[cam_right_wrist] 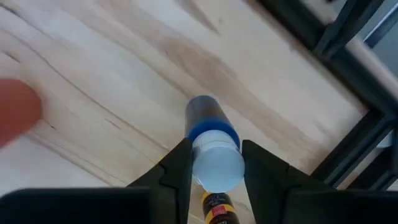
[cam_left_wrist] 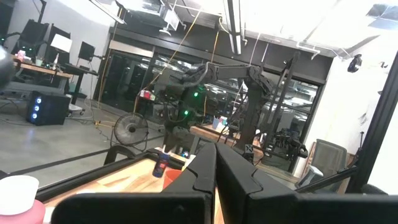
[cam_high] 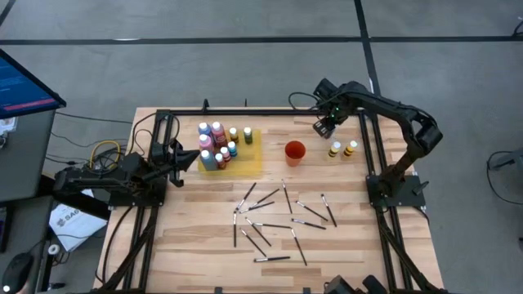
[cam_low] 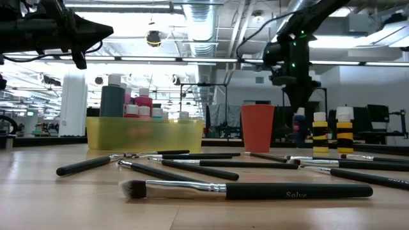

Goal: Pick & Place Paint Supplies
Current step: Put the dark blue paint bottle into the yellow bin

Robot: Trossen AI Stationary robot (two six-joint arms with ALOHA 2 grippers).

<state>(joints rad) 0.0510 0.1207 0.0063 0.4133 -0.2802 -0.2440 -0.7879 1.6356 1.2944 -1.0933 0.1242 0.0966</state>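
A blue paint bottle (cam_right_wrist: 203, 119) with a pale cap hangs between the fingers of my right gripper (cam_right_wrist: 214, 177), which is shut on it at the table's far right (cam_high: 325, 128). Two yellow paint bottles (cam_high: 342, 149) stand just nearer than it. More paint bottles (cam_high: 216, 144) stand upright in a yellow tray (cam_high: 252, 162) at the far left. Several dark brushes (cam_high: 274, 216) lie flat in the middle of the table. My left gripper (cam_left_wrist: 216, 180) is shut on nothing and hangs in the air by the tray's left side (cam_high: 181, 159). My right gripper pinches the blue bottle's pale cap (cam_right_wrist: 216, 163) between its two fingers (cam_right_wrist: 176, 174), which come from above, pointing down. The bottle hangs roughly upright below them (cam_low: 300, 128). Its base is clear of the table.
An orange-red cup (cam_high: 295, 152) stands between the tray and the yellow bottles. Black frame rails (cam_high: 369, 155) run along the table's left, right and far sides. Bare wood lies near the front edge (cam_high: 343, 253).
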